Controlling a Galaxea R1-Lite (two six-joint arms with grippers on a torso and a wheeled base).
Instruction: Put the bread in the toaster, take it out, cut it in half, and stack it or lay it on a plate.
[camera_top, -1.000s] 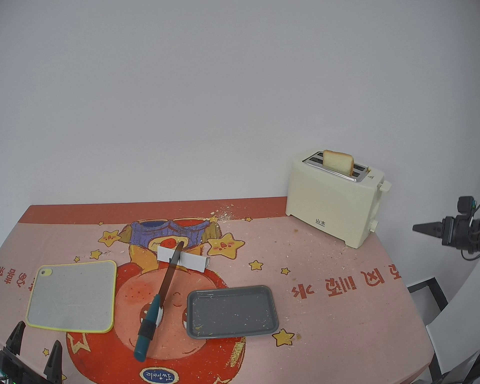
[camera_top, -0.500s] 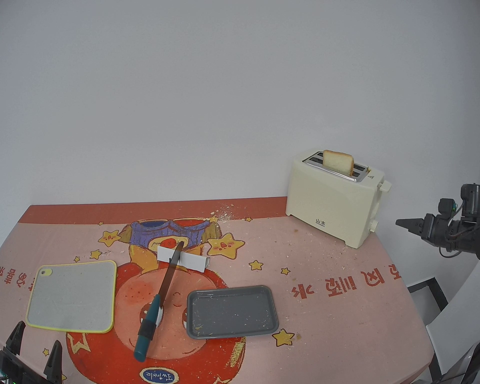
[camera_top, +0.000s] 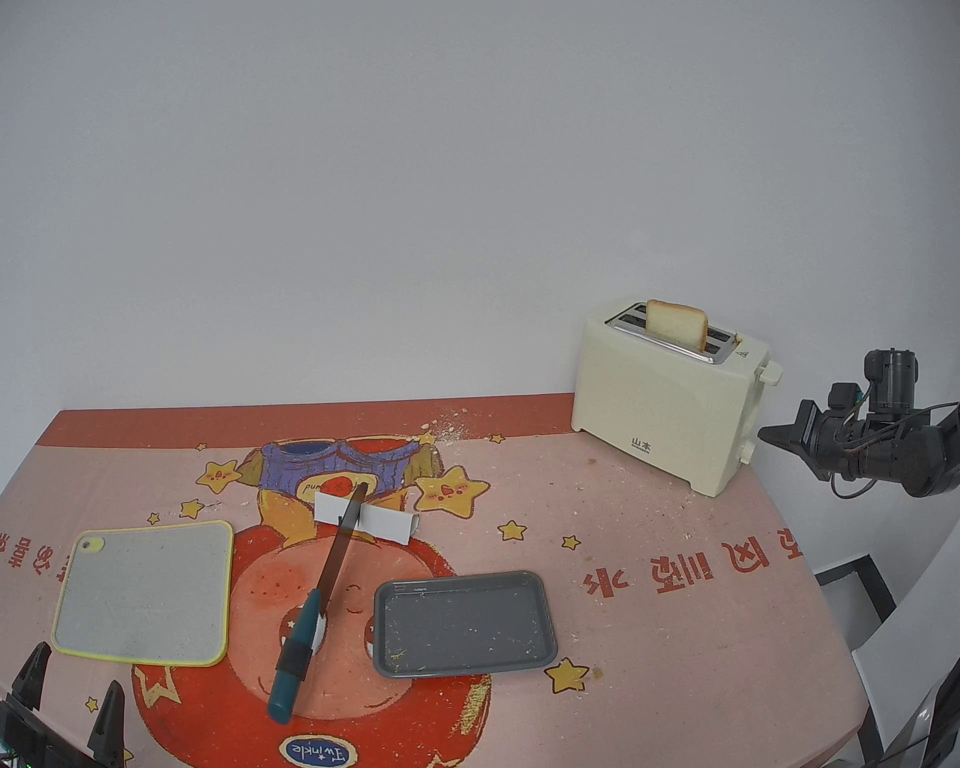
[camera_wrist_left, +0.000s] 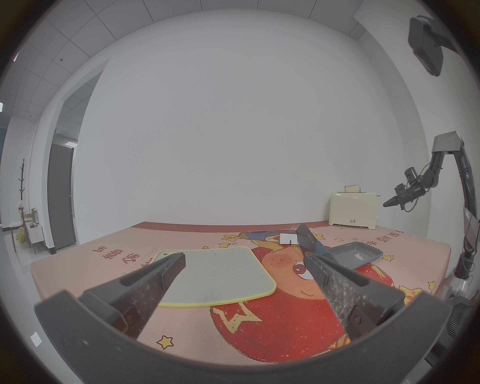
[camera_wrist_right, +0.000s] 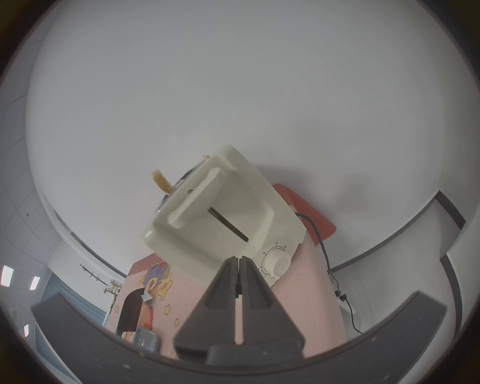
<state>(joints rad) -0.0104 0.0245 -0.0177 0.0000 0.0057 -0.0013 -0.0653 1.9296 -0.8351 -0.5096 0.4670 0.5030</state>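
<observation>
A slice of bread (camera_top: 677, 324) stands up out of a slot of the cream toaster (camera_top: 665, 405) at the table's back right. My right gripper (camera_top: 768, 435) is shut and hangs just off the toaster's lever end; its closed tips (camera_wrist_right: 239, 265) point at the side with the lever (camera_wrist_right: 196, 197) and dial (camera_wrist_right: 276, 262). A grey plate (camera_top: 465, 624) lies near the table's middle front, a knife (camera_top: 312, 612) with a teal handle to its left. My left gripper (camera_wrist_left: 245, 267) stands open at the front left corner, near the cutting board (camera_top: 145, 591).
The knife's blade rests on a folded white paper stand (camera_top: 367, 517). Crumbs are scattered on the patterned tablecloth around the toaster. The toaster's power cord (camera_wrist_right: 320, 245) runs down off the table's right edge. A bare wall stands behind the table.
My right gripper has moved left toward the toaster's lever end. The bread, knife, plate and left gripper have stayed put.
</observation>
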